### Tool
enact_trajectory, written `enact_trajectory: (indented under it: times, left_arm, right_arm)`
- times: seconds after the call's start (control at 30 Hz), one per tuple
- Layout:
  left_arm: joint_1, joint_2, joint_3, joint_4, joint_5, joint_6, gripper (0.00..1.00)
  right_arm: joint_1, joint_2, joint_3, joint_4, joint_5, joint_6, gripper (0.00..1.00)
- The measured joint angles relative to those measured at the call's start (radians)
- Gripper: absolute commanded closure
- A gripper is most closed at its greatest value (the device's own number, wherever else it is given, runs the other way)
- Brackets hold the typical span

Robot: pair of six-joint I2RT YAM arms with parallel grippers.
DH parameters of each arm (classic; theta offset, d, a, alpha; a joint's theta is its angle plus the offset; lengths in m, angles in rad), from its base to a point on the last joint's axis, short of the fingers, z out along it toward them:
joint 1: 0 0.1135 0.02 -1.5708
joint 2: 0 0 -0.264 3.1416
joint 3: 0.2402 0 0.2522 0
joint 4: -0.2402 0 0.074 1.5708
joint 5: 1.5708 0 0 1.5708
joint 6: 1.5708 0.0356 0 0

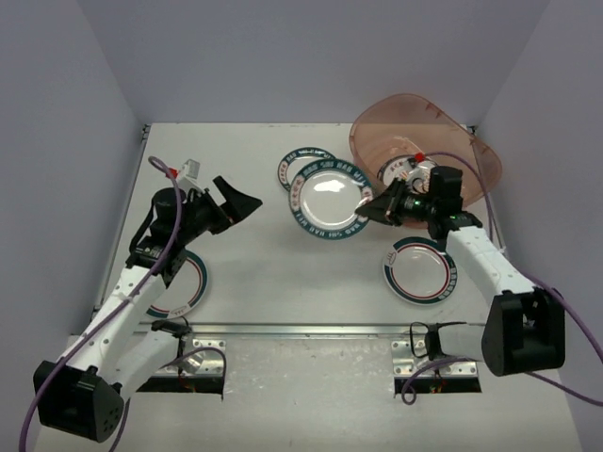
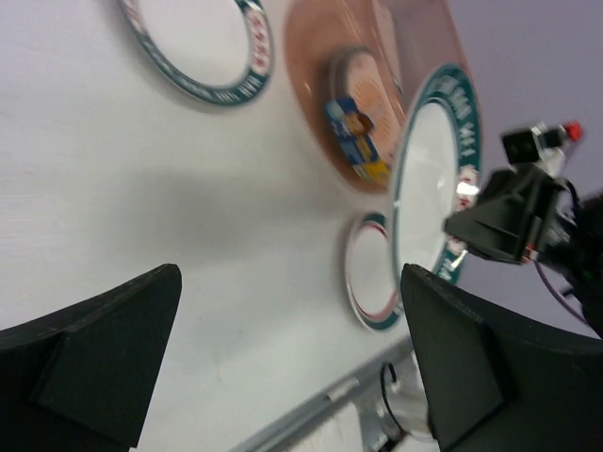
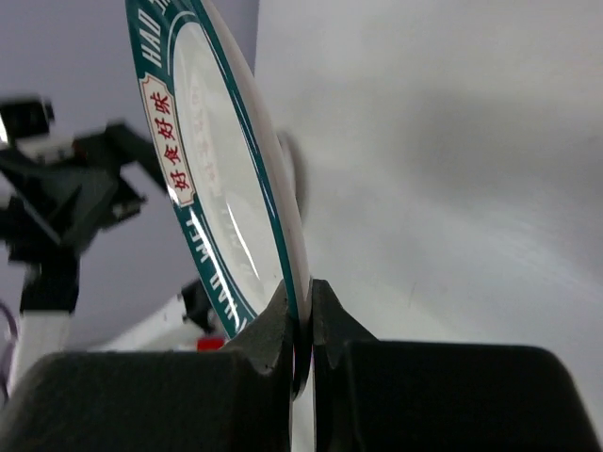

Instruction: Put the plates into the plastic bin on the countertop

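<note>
Near the middle of the bench (image 1: 264,273), a little toward its far edge, the right hand (image 1: 366,203) is clenched on the rim of a teal-lettered plate (image 1: 328,200). In the right wrist view both fingers (image 3: 273,330) pinch the plate's edge, and the plate is tilted up off the surface. Just beyond it, closer to the far edge, a second teal-lettered plate (image 1: 300,165) lies flat, partly overlapped by the held one in the overhead view. The plastic bin (image 1: 452,122) sits at the far right corner, and one plate inside it (image 1: 407,172) shows through its wall. A striped-rim plate (image 1: 419,268) lies flat near the right edge, beside the right arm. Another striped-rim plate (image 1: 184,282) lies near the left edge, partly under the left arm. The left hand (image 1: 237,201) is released and grasps nothing, its fingers spread. It hangs over the bench left of centre, well apart from the held plate.
</note>
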Motion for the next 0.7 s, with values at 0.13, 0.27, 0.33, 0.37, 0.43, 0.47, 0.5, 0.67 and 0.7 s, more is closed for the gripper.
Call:
enact_trajectory:
  times: [0.13, 0.27, 0.33, 0.37, 0.43, 0.47, 0.5, 0.67, 0.7]
  left_arm:
    - [0.001, -0.126, 0.025, -0.155, -0.241, 0.049, 0.00]
    - [0.001, -0.201, 0.002, -0.227, -0.307, 0.095, 0.00]
    - [0.001, -0.218, -0.018, -0.255, -0.308, 0.115, 0.00]
    - [0.001, -0.221, -0.027, -0.267, -0.307, 0.123, 0.00]
    - [0.001, -0.223, -0.044, -0.285, -0.306, 0.136, 0.00]
    - [0.001, -0.224, -0.054, -0.290, -0.306, 0.139, 0.00]
    - [0.001, -0.224, -0.063, -0.295, -0.306, 0.142, 0.00]
    - [0.001, -0.207, -0.075, -0.329, -0.296, 0.150, 0.00]
    - [0.001, -0.207, -0.075, -0.328, -0.293, 0.153, 0.00]
  right_arm:
    - [-0.202, -0.050, 0.080, -0.101, 0.233, 0.101, 1.00]
    - [-0.304, -0.044, 0.146, -0.139, 0.462, 0.230, 1.00]
    - [-0.323, 0.012, 0.191, -0.165, 0.553, 0.284, 1.00]
    - [-0.328, 0.050, 0.218, -0.183, 0.593, 0.303, 1.00]
    - [-0.333, 0.134, 0.276, -0.228, 0.657, 0.329, 1.00]
    - [-0.333, 0.184, 0.316, -0.257, 0.676, 0.332, 0.99]
    - [-0.333, 0.235, 0.357, -0.283, 0.689, 0.331, 0.98]
    - [-0.332, 0.400, 0.477, -0.346, 0.719, 0.300, 0.48]
    - [-0.332, 0.410, 0.479, -0.357, 0.718, 0.288, 0.43]
